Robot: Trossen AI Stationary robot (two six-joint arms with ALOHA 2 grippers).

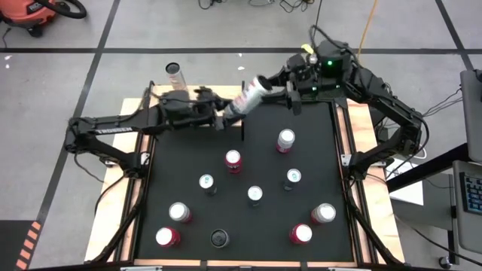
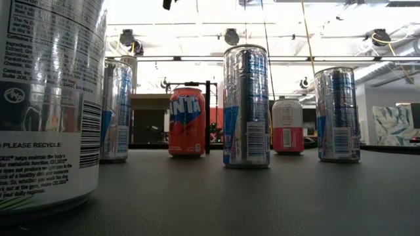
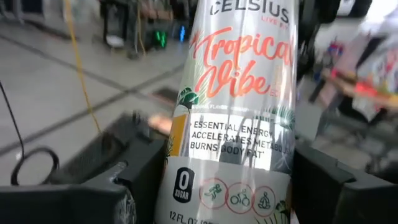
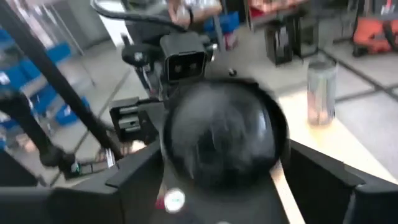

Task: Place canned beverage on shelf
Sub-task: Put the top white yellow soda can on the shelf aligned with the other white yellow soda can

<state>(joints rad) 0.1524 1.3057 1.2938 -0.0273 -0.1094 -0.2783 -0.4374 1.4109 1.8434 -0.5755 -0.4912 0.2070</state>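
Observation:
A white canned beverage with orange lettering hangs above the table's far edge, between my two grippers. My left gripper comes from the table's left and is shut on the can's lower part. My right gripper comes from the far right. It is open, and its fingers stand on either side of the can's round end. The pale wooden shelf stands at the table's far left, and a silver can is upright on it. My left gripper pinches the can's lower part between its two fingers, one on each side wall. The fingers come level from the table's left and lie across the can. The can is clear of the table, with its top end toward my right gripper. Whether my right gripper's fingers touch the can's end, I cannot tell.
Several cans stand upright on the black mat, among them a silver one and a red one nearest the grippers. A thin black post rises near the mat's far middle. In the low view a large can fills the near left.

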